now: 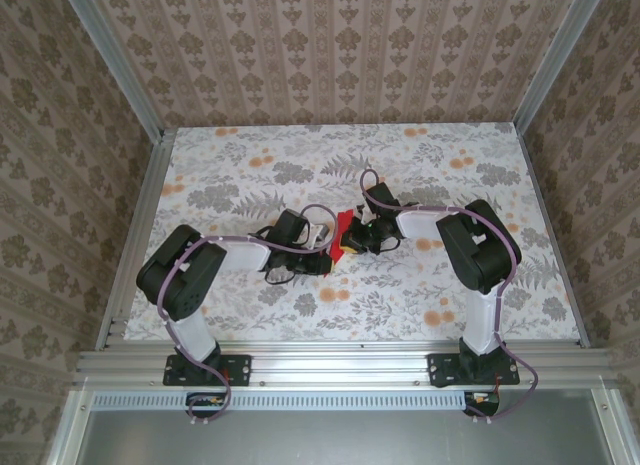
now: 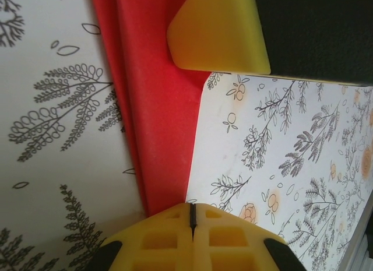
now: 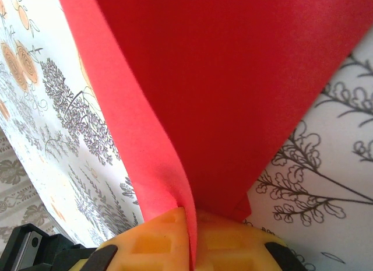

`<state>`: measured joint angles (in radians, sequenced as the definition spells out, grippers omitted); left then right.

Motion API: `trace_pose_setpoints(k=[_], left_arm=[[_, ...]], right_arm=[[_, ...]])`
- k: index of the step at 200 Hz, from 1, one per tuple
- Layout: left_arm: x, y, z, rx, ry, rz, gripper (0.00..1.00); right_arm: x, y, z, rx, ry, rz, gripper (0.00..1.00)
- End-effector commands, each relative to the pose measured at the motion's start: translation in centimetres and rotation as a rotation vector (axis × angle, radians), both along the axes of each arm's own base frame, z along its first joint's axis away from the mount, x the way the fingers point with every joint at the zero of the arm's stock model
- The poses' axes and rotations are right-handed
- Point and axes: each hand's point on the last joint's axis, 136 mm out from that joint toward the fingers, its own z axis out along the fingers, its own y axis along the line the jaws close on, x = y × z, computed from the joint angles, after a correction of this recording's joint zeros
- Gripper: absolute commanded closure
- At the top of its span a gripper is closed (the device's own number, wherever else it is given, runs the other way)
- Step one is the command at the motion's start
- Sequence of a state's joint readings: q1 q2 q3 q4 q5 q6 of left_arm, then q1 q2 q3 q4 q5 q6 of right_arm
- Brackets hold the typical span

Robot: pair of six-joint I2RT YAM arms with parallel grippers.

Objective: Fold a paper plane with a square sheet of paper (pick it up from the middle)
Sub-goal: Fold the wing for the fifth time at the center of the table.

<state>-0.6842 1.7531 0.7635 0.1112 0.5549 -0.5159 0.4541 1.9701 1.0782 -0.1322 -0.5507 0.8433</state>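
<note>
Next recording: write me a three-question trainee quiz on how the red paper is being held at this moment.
1. What is clamped in the jaws of the right gripper? A) nothing B) the creased bright red paper sheet C) a pen
2. True or false: the left gripper is wide open.
3. Fill in: in the top view, the paper sits ___ the two grippers.
Key: 1 B; 2 false, it is shut; 3 between.

no readable text, labels, brands, numbers or signs anywhere
</note>
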Motion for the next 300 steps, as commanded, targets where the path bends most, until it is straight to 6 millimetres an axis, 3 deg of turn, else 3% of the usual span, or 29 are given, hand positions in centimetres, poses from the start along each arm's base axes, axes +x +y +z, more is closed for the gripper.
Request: trace_pose_setpoints(k=[1,27,65,100,134,168,205,221,253,275,300], left_arm=[[-1.7,2.0,-3.3,0.132,0.055,0.001,0.98],[-2.1,2.1,-3.7,0.153,0.067,-0.006,0.99],[-2.6,2.7,-4.5,0.185,0.089,0.009,1.00],[-2.8,3.1,-5.1,0.209,0.105,0.026,1.00],[-2.8,2.9,-5.2,0.208,0.111,0.021,1.00],[-2.8,2.8,-5.4,0.213,0.128,0.032,1.00],[-2.7,3.1,-5.5,0.242,0.148,0.059,1.00],[-2.6,3.2,-5.5,0.255,0.153,0.067,1.00],[-2.7,3.2,-5.5,0.268,0.168,0.074,1.00],[-2.5,3.3,-5.4,0.272,0.172,0.082,1.00],[-2.5,3.4,-5.5,0.280,0.184,0.093,1.00]], right_arm=[[-5.4,-6.0,-7.7,-0.320,0.237,-0.064,0.88],[-4.1,-5.5,-5.6,-0.281,0.177,-0.060,0.82],[-1.3,-5.3,0.1,-0.229,0.027,-0.069,0.73],[-0.4,-5.7,3.9,-0.229,-0.091,-0.059,0.72],[-0.7,-4.8,4.9,-0.195,-0.143,-0.027,0.80],[-1.7,-2.2,5.1,-0.162,-0.175,0.043,0.90],[-2.1,-1.1,5.4,-0.152,-0.216,0.049,0.90],[-1.9,-2.1,5.6,-0.177,-0.249,0.005,0.89],[-1.4,-4.3,8.0,-0.237,-0.355,-0.081,0.79],[-1.4,-3.5,9.2,-0.213,-0.388,-0.049,0.78],[-1.6,-1.8,8.6,-0.210,-0.372,0.013,0.81]])
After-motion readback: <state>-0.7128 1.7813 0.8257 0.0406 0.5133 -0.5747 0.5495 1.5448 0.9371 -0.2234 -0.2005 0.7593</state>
